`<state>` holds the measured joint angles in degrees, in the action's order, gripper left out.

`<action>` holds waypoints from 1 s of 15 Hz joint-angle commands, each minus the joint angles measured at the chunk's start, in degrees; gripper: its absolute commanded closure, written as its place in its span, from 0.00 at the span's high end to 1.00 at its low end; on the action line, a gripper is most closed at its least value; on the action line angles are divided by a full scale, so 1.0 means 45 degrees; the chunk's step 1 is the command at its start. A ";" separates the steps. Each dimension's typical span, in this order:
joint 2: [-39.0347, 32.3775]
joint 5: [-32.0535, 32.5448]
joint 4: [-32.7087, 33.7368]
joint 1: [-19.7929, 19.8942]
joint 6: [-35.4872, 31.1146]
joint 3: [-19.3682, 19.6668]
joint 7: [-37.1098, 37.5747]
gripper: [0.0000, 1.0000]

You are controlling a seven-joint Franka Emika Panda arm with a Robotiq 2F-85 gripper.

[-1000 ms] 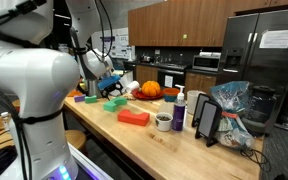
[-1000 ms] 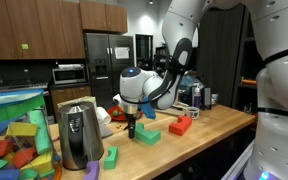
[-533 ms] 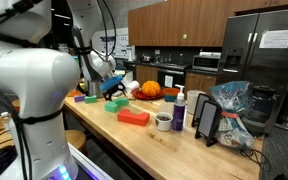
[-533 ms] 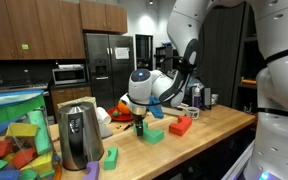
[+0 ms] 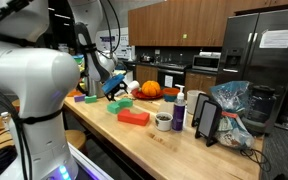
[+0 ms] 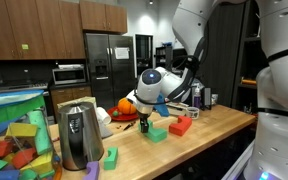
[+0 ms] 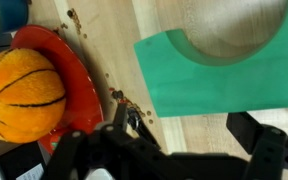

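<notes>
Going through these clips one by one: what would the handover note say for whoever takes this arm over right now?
Gripper: jaws open, nothing between them, low over the wooden counter.
Green arched block: flat on the counter just ahead of the gripper, nudged along by it.
Orange ball: sitting on the red plate, off to the side of the green block.
Red block: on the counter beyond the green one.
Done: nothing is gripped.
Left: the green arched block is not yet grasped.
</notes>
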<state>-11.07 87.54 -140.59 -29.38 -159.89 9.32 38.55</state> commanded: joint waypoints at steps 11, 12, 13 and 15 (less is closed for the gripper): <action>0.2120 -0.3364 -0.1206 0.0163 -0.0368 0.0032 -0.2065 1.00; 0.2165 -0.4312 -0.1252 0.0190 -0.0089 0.0029 -0.2777 1.00; 0.2190 -0.5347 -0.1265 0.1799 0.0336 -0.1527 -0.3660 1.00; 0.2238 -0.7085 -0.1223 0.2392 0.1073 -0.2033 -0.5060 1.00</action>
<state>-3.36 64.30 -144.70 -24.92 -158.77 5.36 24.17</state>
